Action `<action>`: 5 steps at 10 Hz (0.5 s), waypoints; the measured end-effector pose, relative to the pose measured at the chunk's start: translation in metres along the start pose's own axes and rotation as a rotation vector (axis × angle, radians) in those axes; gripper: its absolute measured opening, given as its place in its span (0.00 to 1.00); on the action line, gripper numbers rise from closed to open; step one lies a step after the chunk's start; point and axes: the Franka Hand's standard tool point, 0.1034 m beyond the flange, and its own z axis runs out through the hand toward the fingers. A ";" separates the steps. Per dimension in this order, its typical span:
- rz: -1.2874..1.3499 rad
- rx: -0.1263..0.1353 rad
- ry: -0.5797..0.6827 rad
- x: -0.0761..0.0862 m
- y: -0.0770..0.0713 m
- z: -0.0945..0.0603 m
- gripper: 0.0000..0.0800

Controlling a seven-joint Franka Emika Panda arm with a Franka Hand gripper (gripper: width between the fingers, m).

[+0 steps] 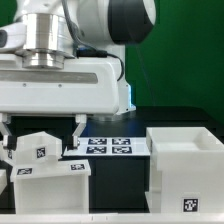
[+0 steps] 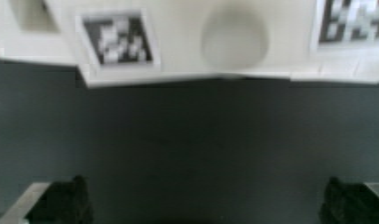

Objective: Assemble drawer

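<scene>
The drawer's large white cube-shaped housing [image 1: 185, 160] stands at the exterior view's right, with a tag low on its front. Two smaller white tagged boxes sit at the lower left: one tilted [image 1: 38, 148], one lower and in front [image 1: 50, 185]. My gripper [image 1: 43, 135] hangs over bare table near the tilted box, fingers spread wide to either side. In the wrist view the gripper [image 2: 211, 205] is open with only dark table between the fingers [image 2: 61, 200]. A white box face [image 2: 186, 40] with a round knob [image 2: 234, 38] and two tags lies ahead, blurred.
The marker board [image 1: 110, 146] lies flat on the black table between the small boxes and the housing. The arm's white body fills the upper exterior view and hides what is behind it.
</scene>
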 end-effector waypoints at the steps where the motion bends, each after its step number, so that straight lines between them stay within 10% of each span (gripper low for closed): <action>1: 0.018 0.026 -0.051 0.007 -0.003 0.002 0.81; 5: 0.076 0.109 -0.261 -0.002 -0.022 0.004 0.81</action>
